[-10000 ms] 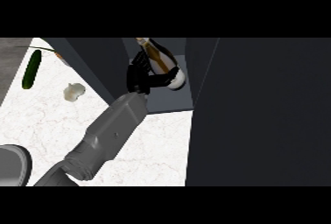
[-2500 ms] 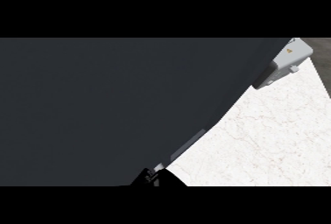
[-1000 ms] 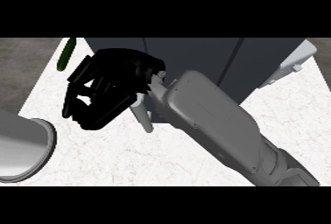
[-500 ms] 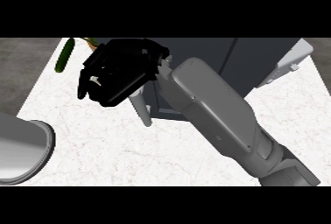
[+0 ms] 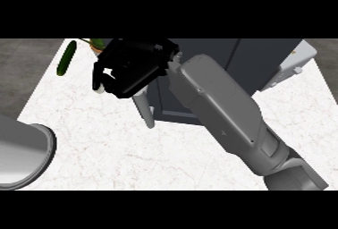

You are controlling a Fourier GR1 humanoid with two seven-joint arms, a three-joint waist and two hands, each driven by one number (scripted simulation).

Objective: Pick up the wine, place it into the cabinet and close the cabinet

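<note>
A: At the front of the dark cabinet [image 5: 218, 67], a black hand [image 5: 128, 67] on a grey forearm is seen raised over the white marble counter [image 5: 132, 152]. Which side it belongs to cannot be told for sure; the forearm enters from the lower right, so the right hand is judged likely.

B: And the fingers? They are seen curled, with nothing visibly held inside them. The other hand is not seen at all.

A: The wine is nowhere to be found in this view. It is presumably inside the cabinet, though that cannot be confirmed.

B: A pale handle [image 5: 145, 112] is seen just below the hand, standing out from the cabinet's lower edge. Whether the door is fully shut cannot be told.

A: Were the bottle to be handled, it would be judged heavy, rigid, smooth and breakable; the body is best wrapped, not the neck.

B: A green cucumber [image 5: 66, 58] is noted at the far left, a grey rim [image 5: 40, 152] at the near left.
</note>
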